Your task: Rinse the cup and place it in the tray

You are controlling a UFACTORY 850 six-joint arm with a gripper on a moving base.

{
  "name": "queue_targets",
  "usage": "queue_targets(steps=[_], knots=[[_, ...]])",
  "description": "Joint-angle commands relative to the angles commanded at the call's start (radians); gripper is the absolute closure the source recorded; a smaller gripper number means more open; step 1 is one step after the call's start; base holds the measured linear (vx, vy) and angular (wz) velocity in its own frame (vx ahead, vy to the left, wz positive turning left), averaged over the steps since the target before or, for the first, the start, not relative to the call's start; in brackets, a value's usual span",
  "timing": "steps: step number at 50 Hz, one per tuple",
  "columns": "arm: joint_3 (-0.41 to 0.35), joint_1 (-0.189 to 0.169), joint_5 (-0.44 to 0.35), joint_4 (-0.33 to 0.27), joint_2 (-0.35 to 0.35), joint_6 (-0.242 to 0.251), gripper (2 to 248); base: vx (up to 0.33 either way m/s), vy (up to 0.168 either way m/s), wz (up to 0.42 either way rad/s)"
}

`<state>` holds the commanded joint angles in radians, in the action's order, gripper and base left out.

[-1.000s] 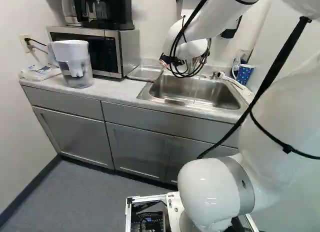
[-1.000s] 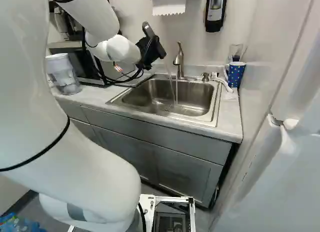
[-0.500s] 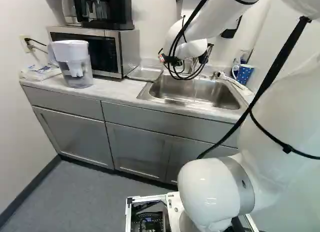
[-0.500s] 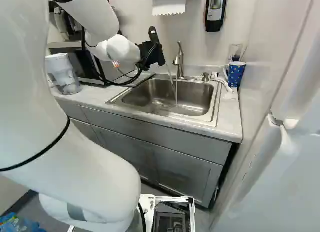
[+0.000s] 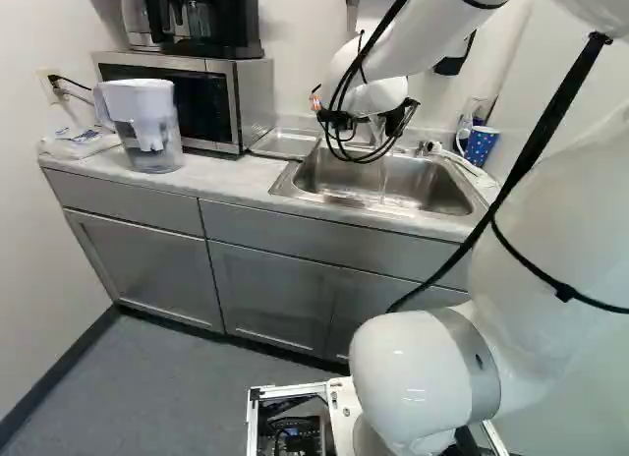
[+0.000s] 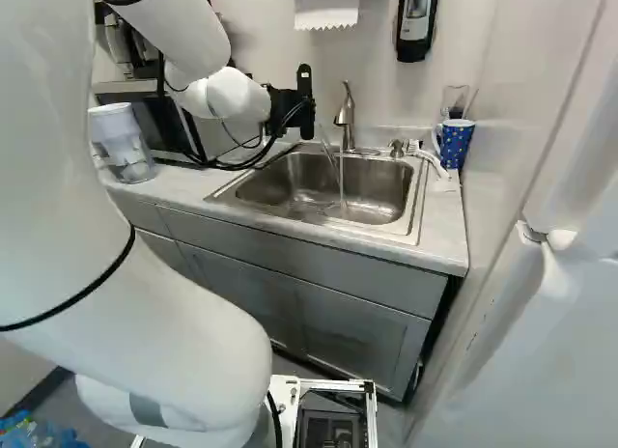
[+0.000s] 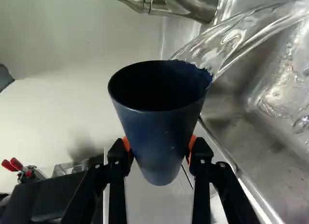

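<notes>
In the right base view my gripper (image 6: 290, 106) is left of the faucet (image 6: 345, 116), its fingertips and the cup hidden. The wrist view has my gripper (image 7: 161, 147) shut on a dark blue cup (image 7: 161, 137), an orange pad on either side. The cup tilts toward the sink (image 6: 323, 216), and water (image 7: 231, 40) streams off its rim into the basin. A second stream falls from the faucet. A shallow metal tray (image 5: 283, 144) lies on the counter left of the sink, beside the microwave.
A water pitcher (image 5: 147, 127) and the microwave (image 5: 182, 97) stand left on the counter. Right of the sink are a spotted blue mug (image 6: 455, 144) and a white brush (image 6: 430, 161). The faucet is close by my gripper; a soap dispenser (image 6: 416, 23) hangs above.
My wrist has turned, bringing the gripper's black body from slanted to nearly upright in the right base view. The slanting water stream there has shortened. The base has not moved.
</notes>
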<state>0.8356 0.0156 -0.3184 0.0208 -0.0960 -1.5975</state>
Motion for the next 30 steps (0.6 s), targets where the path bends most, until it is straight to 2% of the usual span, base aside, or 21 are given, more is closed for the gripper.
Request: queue_targets(steps=[30], knots=[[0.000, 0.000, 0.000, 0.000, 0.000, -0.315, 126, 0.000, 0.000, 0.000]])
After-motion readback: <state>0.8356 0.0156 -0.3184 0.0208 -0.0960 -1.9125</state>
